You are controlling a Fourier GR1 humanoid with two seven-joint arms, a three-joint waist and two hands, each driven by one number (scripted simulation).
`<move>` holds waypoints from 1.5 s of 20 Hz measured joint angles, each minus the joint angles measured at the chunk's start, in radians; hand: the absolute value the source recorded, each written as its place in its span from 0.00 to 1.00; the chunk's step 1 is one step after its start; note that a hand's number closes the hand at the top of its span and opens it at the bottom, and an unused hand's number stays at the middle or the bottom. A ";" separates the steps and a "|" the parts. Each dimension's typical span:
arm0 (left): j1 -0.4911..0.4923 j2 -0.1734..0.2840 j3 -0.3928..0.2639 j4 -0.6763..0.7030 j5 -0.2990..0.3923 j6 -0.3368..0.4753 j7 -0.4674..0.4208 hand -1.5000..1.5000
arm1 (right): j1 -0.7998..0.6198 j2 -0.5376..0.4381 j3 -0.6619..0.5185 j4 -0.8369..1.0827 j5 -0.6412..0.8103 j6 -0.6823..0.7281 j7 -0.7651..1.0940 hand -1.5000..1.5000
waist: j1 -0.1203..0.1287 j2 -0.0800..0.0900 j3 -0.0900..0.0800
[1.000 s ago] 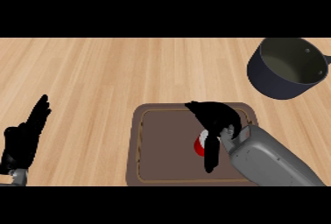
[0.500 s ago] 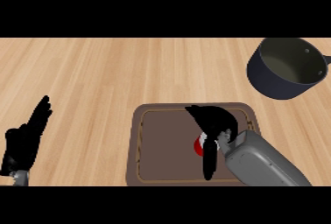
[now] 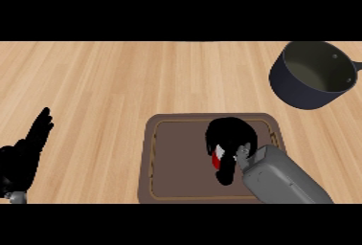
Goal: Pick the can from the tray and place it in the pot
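L hand [image 3: 27, 154] rested at the view's left edge, fingers straight and up, open, holding nothing, well apart from everything else. Counter [image 3: 120, 81] was light wood planks. Center-right, near the lower edge: brown tray [image 3: 176, 162] w/ a raised rim, rectangular, rounded corners. R hand [image 3: 230, 139] was over the tray's right half, fingers curled down round the can [image 3: 216, 156]; only a small patch of red and a bit of white showed under the black fingers and thumb. Can was inside the tray w/ the hand clamped on it; couldn't tell if it was lifted off the tray floor or touching it. No label, brand or writing readable on the can, too much hidden. R grey forearm [image 3: 283, 179] ran in from the lower right, crossing the tray's right rim. Upper right: dark blue-grey pot [image 3: 311, 74], upright, mouth open, well apart from tray and can.
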 measured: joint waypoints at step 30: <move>0.013 -0.026 0.059 0.004 -0.032 -0.030 0.008 0.50 | 0.454 -0.627 -0.649 -0.348 0.007 -0.501 -1.058 1.00 | -0.034 0.002 0.004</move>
